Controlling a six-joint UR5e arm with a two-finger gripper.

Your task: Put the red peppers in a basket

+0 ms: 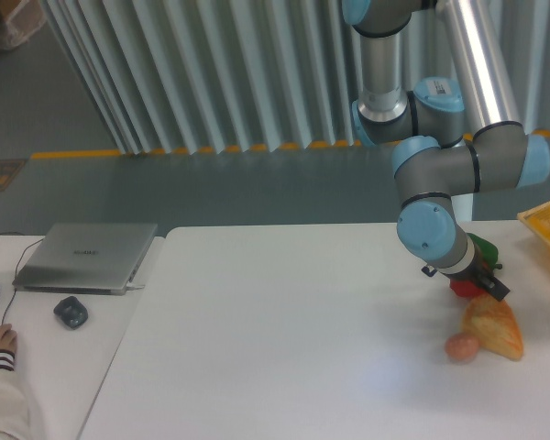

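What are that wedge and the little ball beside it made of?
The wedge looks like bread or a foam or plastic copy: matte, golden-orange, crusty. The ball looks like smooth plastic, brownish-pink with a slight sheen. Neither is certain at this distance.

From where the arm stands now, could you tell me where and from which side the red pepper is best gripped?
Probably from above, across the red pepper's rounded body. The bread wedge lies close in front and the green pepper just behind, so a side approach looks crowded. The gripper already sits over it, hiding most of it; its jaw state is unclear.
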